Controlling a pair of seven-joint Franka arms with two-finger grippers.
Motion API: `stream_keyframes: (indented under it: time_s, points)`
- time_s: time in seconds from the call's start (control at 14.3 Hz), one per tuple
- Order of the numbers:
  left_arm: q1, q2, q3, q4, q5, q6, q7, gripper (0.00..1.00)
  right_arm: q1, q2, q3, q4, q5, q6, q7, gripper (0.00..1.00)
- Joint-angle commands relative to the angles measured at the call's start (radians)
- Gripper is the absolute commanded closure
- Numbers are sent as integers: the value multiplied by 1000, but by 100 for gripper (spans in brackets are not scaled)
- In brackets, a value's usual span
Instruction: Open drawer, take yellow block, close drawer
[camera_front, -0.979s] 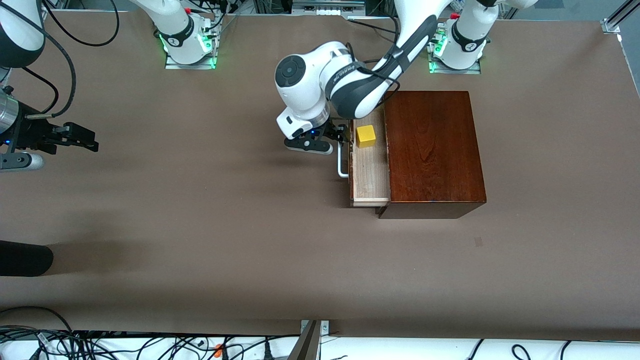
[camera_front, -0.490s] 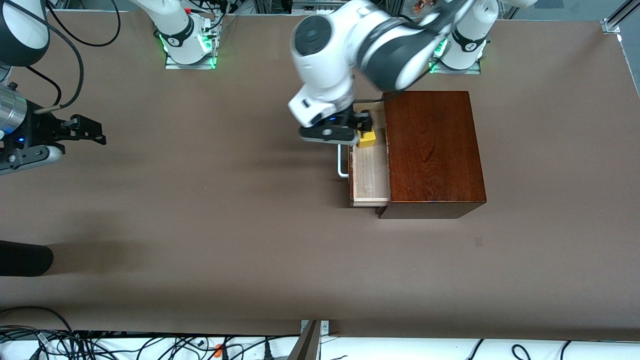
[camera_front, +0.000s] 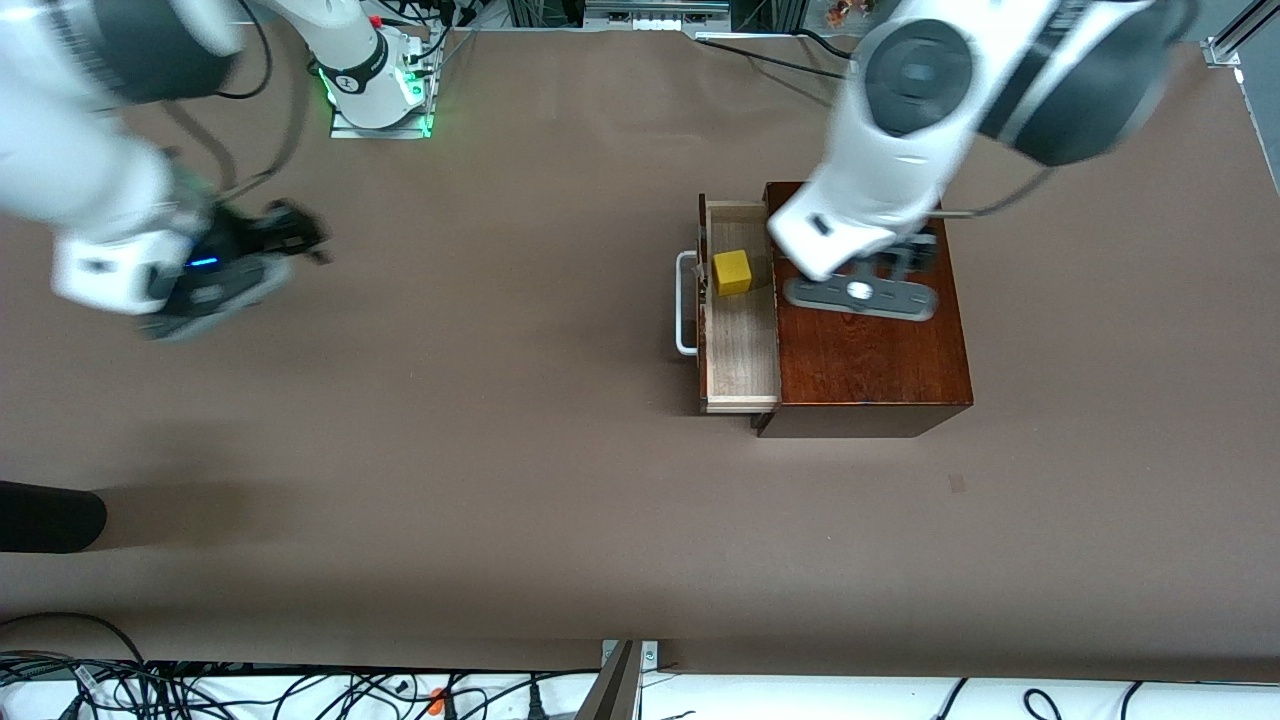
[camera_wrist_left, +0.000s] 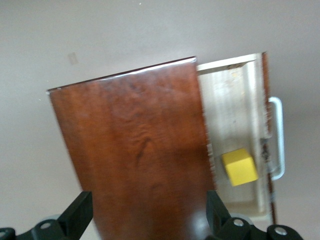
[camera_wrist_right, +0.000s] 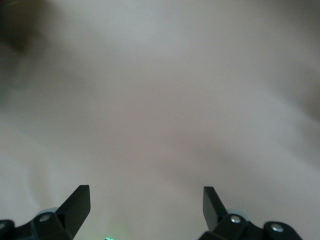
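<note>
The dark wooden box (camera_front: 865, 300) stands toward the left arm's end of the table. Its drawer (camera_front: 742, 345) is pulled partly out, its white bar handle (camera_front: 684, 305) free. The yellow block (camera_front: 731, 271) lies in the drawer, near its end farther from the front camera. My left gripper (camera_front: 912, 256) is open and empty, raised over the box top. The left wrist view shows the box top (camera_wrist_left: 140, 150), the drawer (camera_wrist_left: 232, 100) and the block (camera_wrist_left: 240, 167) below my left gripper (camera_wrist_left: 148, 200). My right gripper (camera_front: 295, 235) is open and empty over bare table (camera_wrist_right: 160, 100).
A dark object (camera_front: 50, 515) juts in at the right arm's end, nearer to the front camera. Cables (camera_front: 200, 690) lie along the table's near edge. The right arm's base (camera_front: 375, 90) stands at the table's edge.
My left gripper has left the drawer handle, risen and swung over the box top. My right arm has moved in toward the table's middle. The drawer and block have not moved.
</note>
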Motion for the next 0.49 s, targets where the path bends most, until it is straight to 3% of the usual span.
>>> stream_keyframes:
  time_s: [0.0,0.07,0.28,0.42]
  points:
    - [94,-97,71,-78,-87,-10,217,0,59,33,104,35,-10,66,-3,0]
    - [85,-149,145,-122,-99,1,273,0,87,54,122,46,-9,85,-7,0]
    - [88,-287,262,-298,-107,139,322,0,220,139,152,106,-31,160,-18,0]
    - [102,-338,279,-386,-112,223,349,0,318,223,152,181,-71,194,-27,0]
